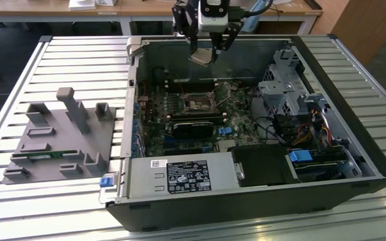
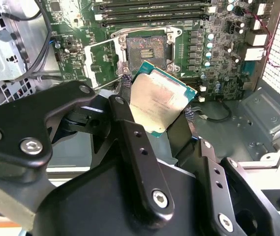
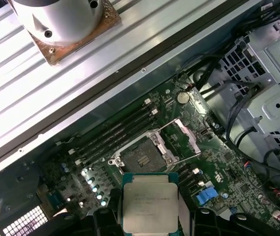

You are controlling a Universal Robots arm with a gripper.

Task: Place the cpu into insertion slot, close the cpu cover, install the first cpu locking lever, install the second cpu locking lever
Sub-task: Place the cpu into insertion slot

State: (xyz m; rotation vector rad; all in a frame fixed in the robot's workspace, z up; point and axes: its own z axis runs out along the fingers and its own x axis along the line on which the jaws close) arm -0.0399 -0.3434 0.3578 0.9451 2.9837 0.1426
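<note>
A slatted metal table (image 1: 18, 75) carries, at the exterior view's left, a matte grey moulded fixture (image 1: 66, 135) with upright posts and shallow pockets. Right of it lies an open black computer case (image 1: 247, 208) with a boxy silver power supply (image 1: 179, 176) along its near wall and a green circuit board (image 1: 240, 113) on its floor. Above the far rim of the case hangs the claw (image 1: 208, 52), closed on the cpu (image 1: 202, 58). Its two black fingers (image 2: 125, 123) pinch opposite edges of the chip, which is tilted and held well above the board. In the second wrist view the cpu (image 2: 162, 101) is a flat square with a dull, smudged silver-grey metal top and a thin green border. In the first wrist view the same chip (image 3: 149, 206) sits squarely between the fingers (image 3: 185, 219). Below it the insertion slot (image 3: 142, 158) is a small square black socket with a dark recessed centre and a bright metal rim, and nothing is seated in it. The cpu cover (image 3: 185, 133), a thin silvery frame plate, is folded back just beside the socket. Long narrow black memory slots (image 3: 115, 130) run parallel alongside. At the exterior view's right, inside the case, stands a perforated silver sheet-metal drive cage (image 1: 283, 93) with loose cables nearby.
</note>
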